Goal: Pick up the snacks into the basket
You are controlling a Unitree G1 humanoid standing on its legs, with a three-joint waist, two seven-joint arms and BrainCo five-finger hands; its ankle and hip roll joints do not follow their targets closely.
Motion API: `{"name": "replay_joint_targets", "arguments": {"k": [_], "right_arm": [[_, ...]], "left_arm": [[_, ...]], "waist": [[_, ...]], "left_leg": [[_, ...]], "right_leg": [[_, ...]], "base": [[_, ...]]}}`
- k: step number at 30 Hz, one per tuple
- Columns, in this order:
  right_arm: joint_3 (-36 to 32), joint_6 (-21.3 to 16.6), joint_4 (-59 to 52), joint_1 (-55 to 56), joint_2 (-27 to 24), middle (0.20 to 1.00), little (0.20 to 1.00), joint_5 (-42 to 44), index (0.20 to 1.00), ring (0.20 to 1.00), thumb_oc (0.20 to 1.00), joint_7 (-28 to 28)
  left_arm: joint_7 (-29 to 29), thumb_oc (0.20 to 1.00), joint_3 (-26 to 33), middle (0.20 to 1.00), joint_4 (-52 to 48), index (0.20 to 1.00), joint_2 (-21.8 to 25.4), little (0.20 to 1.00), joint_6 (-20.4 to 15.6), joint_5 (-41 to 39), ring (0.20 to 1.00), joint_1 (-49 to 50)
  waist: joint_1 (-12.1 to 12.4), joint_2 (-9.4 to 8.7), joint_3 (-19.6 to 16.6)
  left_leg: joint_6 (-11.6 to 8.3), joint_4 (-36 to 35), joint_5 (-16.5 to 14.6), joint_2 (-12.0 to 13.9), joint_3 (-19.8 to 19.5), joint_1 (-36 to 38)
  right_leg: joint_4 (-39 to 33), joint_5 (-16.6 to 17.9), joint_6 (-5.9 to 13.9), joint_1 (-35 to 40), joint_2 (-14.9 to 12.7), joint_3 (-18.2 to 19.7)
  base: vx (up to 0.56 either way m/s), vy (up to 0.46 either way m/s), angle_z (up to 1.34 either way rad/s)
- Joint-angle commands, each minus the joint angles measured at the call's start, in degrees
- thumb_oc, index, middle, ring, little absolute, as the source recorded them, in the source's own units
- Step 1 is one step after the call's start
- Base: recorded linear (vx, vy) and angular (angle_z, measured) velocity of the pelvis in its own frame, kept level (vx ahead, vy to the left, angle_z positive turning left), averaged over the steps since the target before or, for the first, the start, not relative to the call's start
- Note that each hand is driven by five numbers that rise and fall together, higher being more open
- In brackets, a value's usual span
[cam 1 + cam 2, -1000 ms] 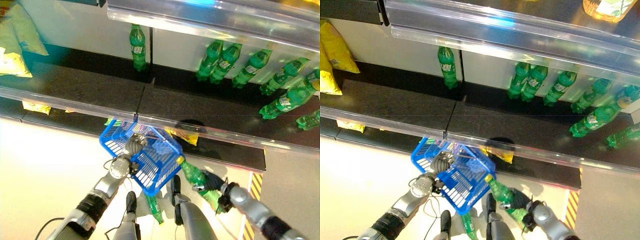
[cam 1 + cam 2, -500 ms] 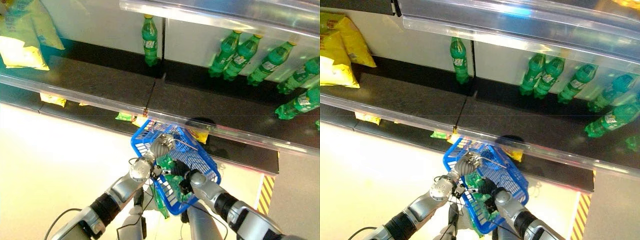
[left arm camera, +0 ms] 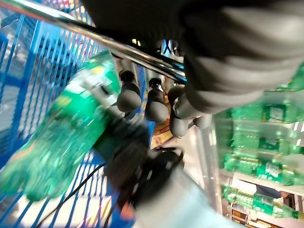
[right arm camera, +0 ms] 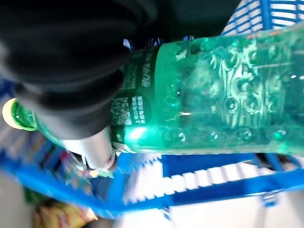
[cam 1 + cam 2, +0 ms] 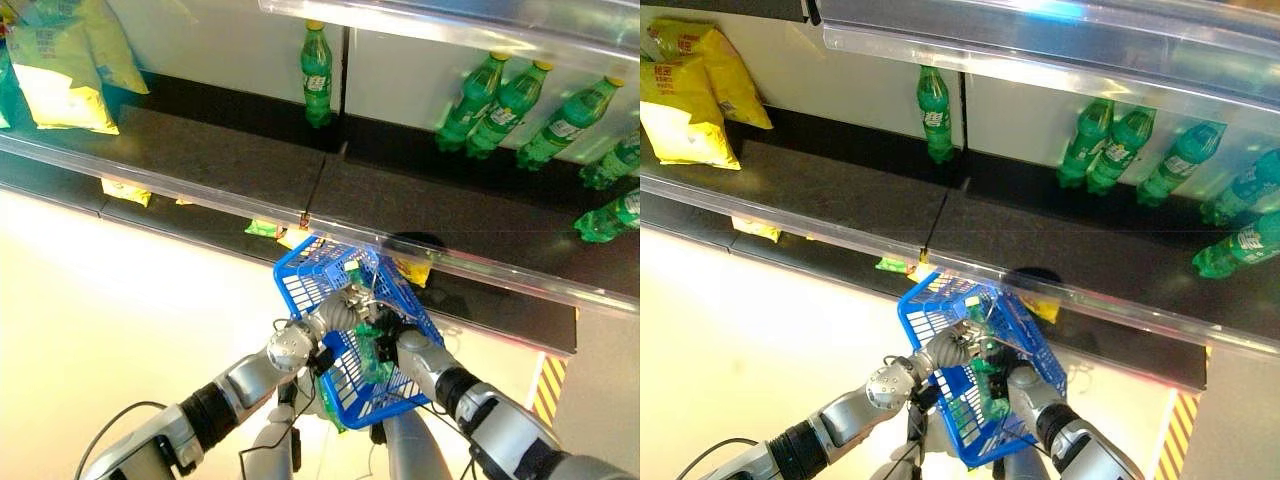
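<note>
One green soda bottle [image 4: 204, 104] is being lowered into the blue basket [image 5: 300, 285] by the clasping right robot hand [image 5: 395, 338]; the handle [image 3: 95, 40] is being gripped by the left robot hand [image 5: 345, 308], with shelf snacks [image 5: 685, 110] untouched.

Silver-grey jointed arms, black forearm bands, each hand [image 5: 345, 310] dark-covered with silver, dark-tipped fingers.
</note>
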Motion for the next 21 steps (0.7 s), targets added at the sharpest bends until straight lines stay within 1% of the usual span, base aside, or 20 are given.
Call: {"name": "replay_joint_targets", "arguments": {"k": [1, 2, 3, 4, 7, 13, 21], "right_arm": [[-0.79, -3.5, -0.42, -4.71, 1.74, 0.2, 0.2, -2.7, 0.2, 0.2, 0.2, -0.86], [-0.96, -3.4, -0.05, -4.98, 1.46, 0.354, 0.354, -3.29, 0.354, 0.354, 0.354, -0.84], [-0.49, -2.98, 0.88, -5.52, 0.74, 0.498, 0.498, -6.58, 0.498, 0.498, 0.498, -0.77], [0.39, -2.79, 0.93, -6.19, -0.03, 1.0, 1.0, -10.28, 1.0, 1.0, 1.0, -1.09], [0.08, -2.46, 1.54, -6.1, -0.75, 1.0, 1.0, -12.57, 1.0, 1.0, 1.0, -1.5], [0.69, -3.0, -0.58, -4.2, -0.96, 1.0, 1.0, -16.03, 1.0, 1.0, 1.0, -1.55], [5.23, -2.97, -8.21, 2.31, -1.15, 1.0, 1.0, -23.67, 1.0, 1.0, 1.0, 0.06]], "left_arm": [[-2.36, 0.2, -0.19, 0.2, -11.54, 0.2, -1.46, 0.2, -5.05, -3.45, 0.2, 0.66], [-2.42, 0.2, -0.17, 0.2, -11.7, 0.2, -1.29, 0.2, -5.07, -3.48, 0.2, 0.63], [-2.3, 0.2, 0.05, 0.2, -11.79, 0.2, -1.03, 0.2, -5.11, -3.36, 0.2, 0.65], [-2.2, 0.2, 0.32, 0.2, -12.08, 0.2, -0.69, 0.2, -5.26, -3.38, 0.2, 0.75], [-1.83, 0.2, 0.93, 0.2, -11.97, 0.2, -0.82, 0.2, -5.27, -2.79, 0.2, 0.81], [-1.26, 0.2, 2.4, 0.2, -12.1, 0.2, -0.63, 0.2, -5.15, -1.25, 0.2, 1.9], [0.09, 0.2, 5.7, 0.2, -10.98, 0.2, -0.1, 0.2, -5.24, 0.9, 0.2, 3.74]], "waist": [[1.09, 0.82, -2.66], [1.11, 0.88, -2.66], [1.16, 0.93, -2.73], [1.16, 0.96, -2.75], [1.08, 0.87, -2.82], [0.96, 0.38, -3.01], [0.52, -1.06, -4.1]], "left_leg": [[-0.61, 0.43, -0.12, 0.02, -0.23, -2.88], [-0.59, 0.5, -0.14, -0.05, -0.27, -2.93], [-0.53, 0.56, -0.2, -0.11, -0.3, -2.98], [-0.47, 0.64, -0.24, -0.2, -0.31, -3.12], [-0.35, 0.76, -0.36, -0.32, -0.36, -3.31], [-0.12, 1.17, -0.58, -0.41, -0.55, -3.37], [-0.1, 1.66, -0.97, -0.24, -0.85, -2.96]], "right_leg": [[1.2, -3.32, 7.67, -0.29, -3.33, 3.16], [1.27, -3.32, 7.68, -0.38, -3.35, 3.15], [1.28, -3.29, 7.72, -0.43, -3.41, 3.19], [1.37, -3.31, 7.74, -0.49, -3.44, 3.21], [1.39, -3.26, 7.81, -0.6, -3.64, 3.09], [1.42, -3.32, 7.93, -0.3, -3.88, 3.09], [1.49, -3.5, 7.93, 0.55, -3.92, 3.09]], "base": [[0.0, 0.0, 0.0], [0.01, 0.031, 0.01], [0.0, 0.0, 0.0], [0.0, 0.0, 0.0], [0.0, 0.003, 0.01], [0.0, 0.005, 0.01], [0.0, 0.002, 0.02]]}}
